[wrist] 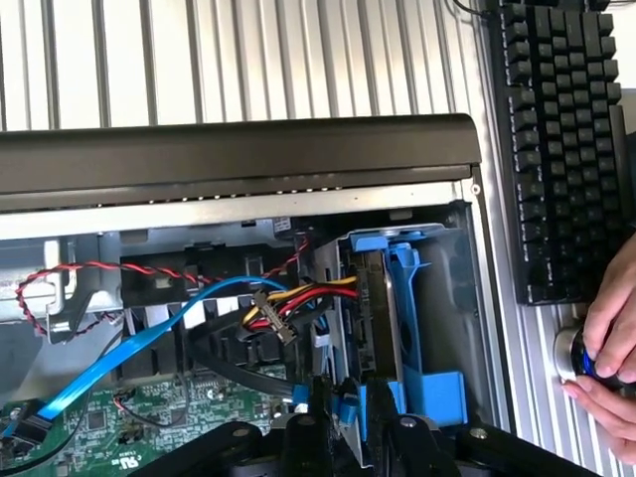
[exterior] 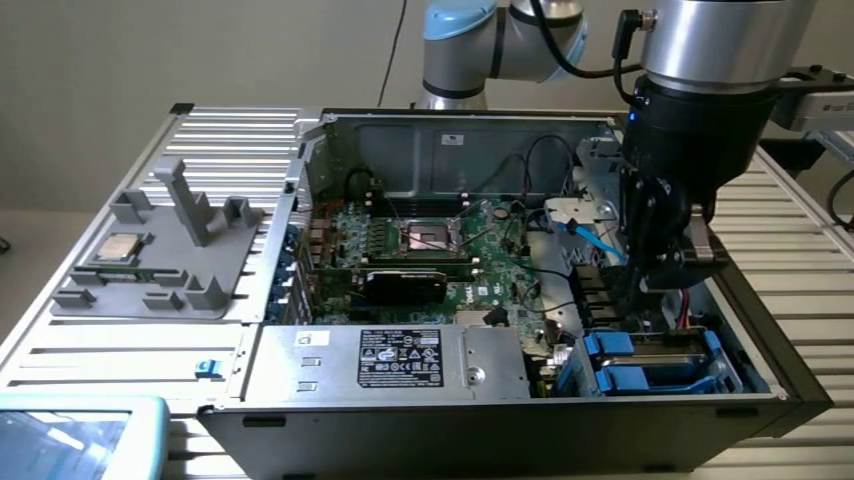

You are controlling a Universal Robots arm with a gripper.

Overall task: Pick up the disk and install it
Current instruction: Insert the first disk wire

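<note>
The disk [wrist: 383, 298] stands on edge in the drive bay of the open computer case [exterior: 534, 410], silver-grey body framed by its bright blue carrier. In the wrist view my gripper [wrist: 356, 437] sits at one end of it, with a black finger on either side of the blue tabs and still part open. In the exterior view my gripper [exterior: 650, 288] reaches down into the case on the exterior view's right, just behind the blue drive fronts [exterior: 627, 348]. Its fingertips are hidden among the cables there.
A blue data cable [wrist: 129, 348] and red, yellow and black wires [wrist: 298, 298] lie close beside the bay. The motherboard [exterior: 427, 250] fills the case's middle. A grey fixture with a silver chip [exterior: 123, 248] sits at the exterior view's left. A keyboard [wrist: 561, 149] and a person's hand [wrist: 608, 338] are outside the case.
</note>
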